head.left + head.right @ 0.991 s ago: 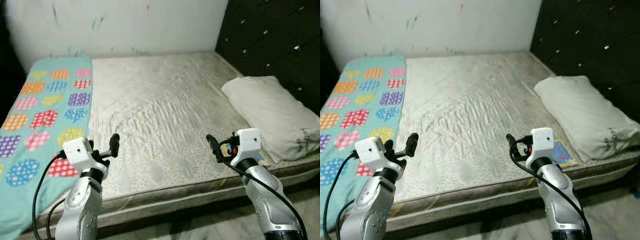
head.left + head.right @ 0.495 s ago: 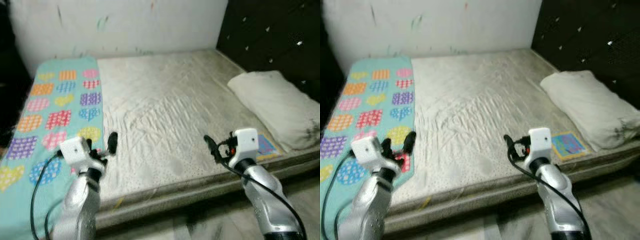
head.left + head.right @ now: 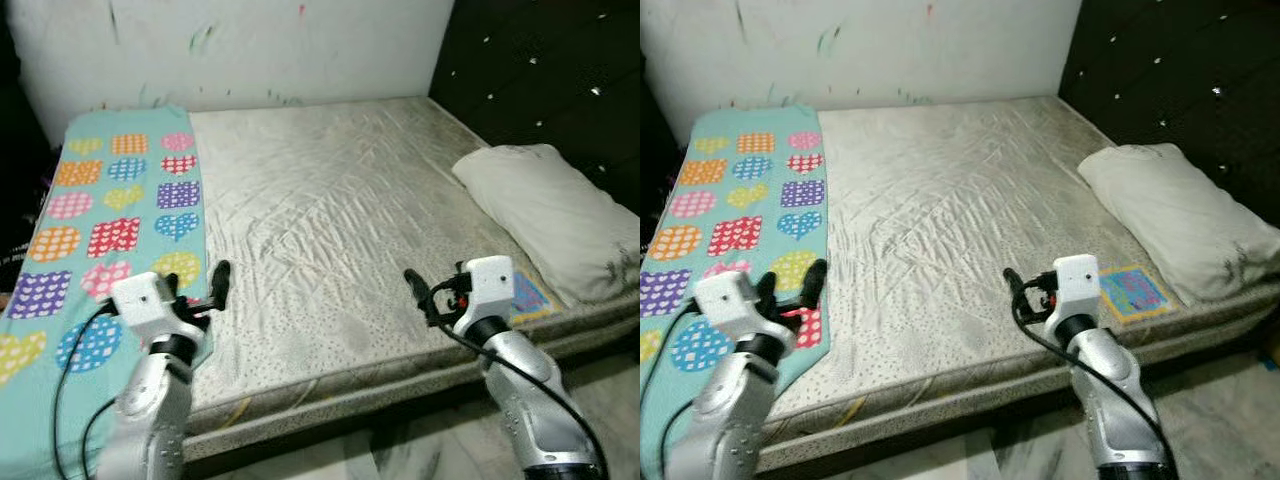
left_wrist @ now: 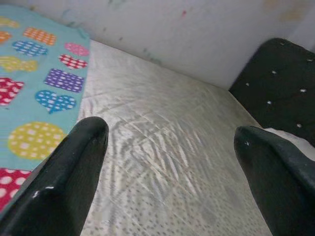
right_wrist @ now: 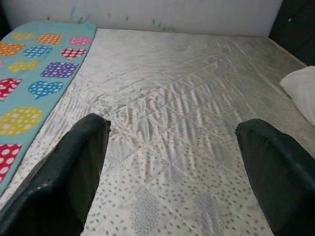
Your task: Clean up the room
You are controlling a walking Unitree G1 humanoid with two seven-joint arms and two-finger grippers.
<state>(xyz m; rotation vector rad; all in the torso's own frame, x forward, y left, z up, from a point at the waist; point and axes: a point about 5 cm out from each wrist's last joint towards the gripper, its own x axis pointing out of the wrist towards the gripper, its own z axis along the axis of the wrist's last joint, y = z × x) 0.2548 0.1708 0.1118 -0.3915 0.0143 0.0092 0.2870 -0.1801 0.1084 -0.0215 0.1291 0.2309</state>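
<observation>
Bed (image 3: 330,220) w/ bare, creased off-white mattress runs from near edge to back wall (image 3: 250,50). No bins or boxes to report.

Teal blanket (image 3: 100,230) w/ dotted hearts & squares lies flat along bed's left side, its near end hanging over the edge. White pillow (image 3: 550,215) sits at the right side, against the dark tufted headboard (image 3: 540,80). A small colourful book (image 3: 1132,290) lies flat on the mattress just beside the pillow's near end, close to the bed edge.

Left gripper (image 3: 205,290) is held up over blanket's inner edge near the bed front, fingers (image 4: 74,177) wide apart, nothing between. Right gripper (image 3: 420,295) is held over the mattress front, just left of the book, fingers (image 5: 74,172) also wide, empty.

Wall is white w/ paint smudges. Pale marbled floor (image 3: 400,460) shows below the bed front.
</observation>
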